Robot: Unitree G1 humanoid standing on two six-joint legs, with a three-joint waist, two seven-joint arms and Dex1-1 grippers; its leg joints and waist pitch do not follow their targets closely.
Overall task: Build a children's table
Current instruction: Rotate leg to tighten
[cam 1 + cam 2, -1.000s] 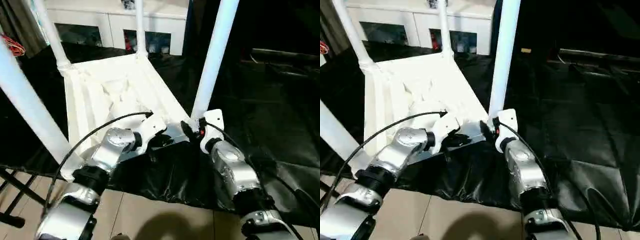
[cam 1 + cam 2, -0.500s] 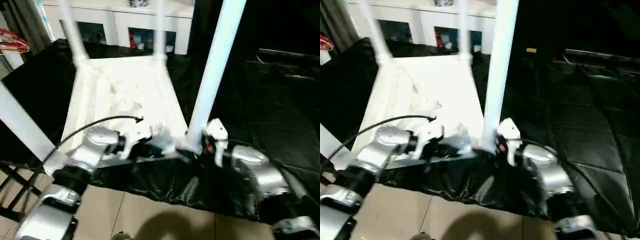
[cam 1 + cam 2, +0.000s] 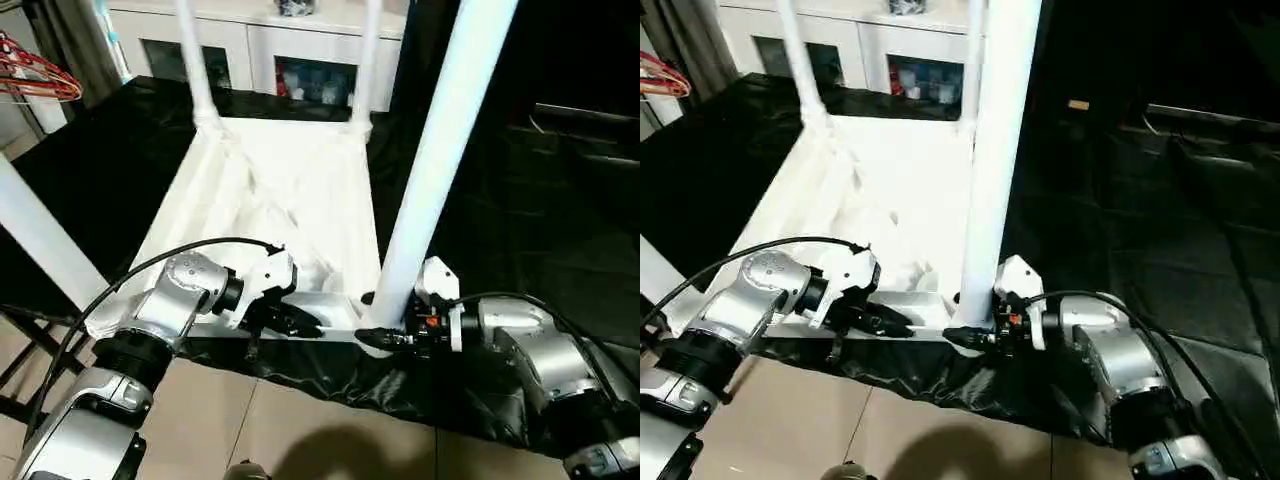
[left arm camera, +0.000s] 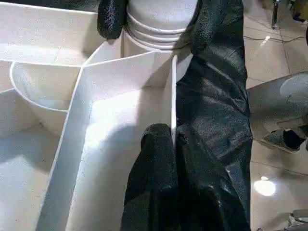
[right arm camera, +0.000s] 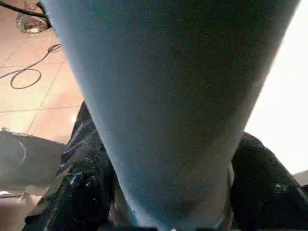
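The children's table lies upside down on a black cloth, its white ribbed top [image 3: 290, 190] facing up. Four white legs stand in its corner sockets. The near right leg [image 3: 440, 170] rises just in front of me, and the near left leg [image 3: 40, 235] stands at the left. My left gripper [image 3: 305, 325] is shut on the thin near rim wall [image 4: 172, 86] of the top. My right gripper [image 3: 378, 322] is closed around the base of the near right leg. Its black fingers [image 5: 82, 192] press on both sides of that leg [image 5: 168, 96].
A white cabinet with glass doors [image 3: 270, 50] stands behind the table. A red wire object [image 3: 35, 80] hangs at the far left. Black cloth [image 3: 520, 200] spreads out to the right. Tiled floor [image 3: 300, 430] lies below the near edge, with a dark frame [image 3: 20, 360] at the lower left.
The camera has shifted. My right gripper has turned at the base of the near right leg and closed in around it. The left gripper stays on the near rim.
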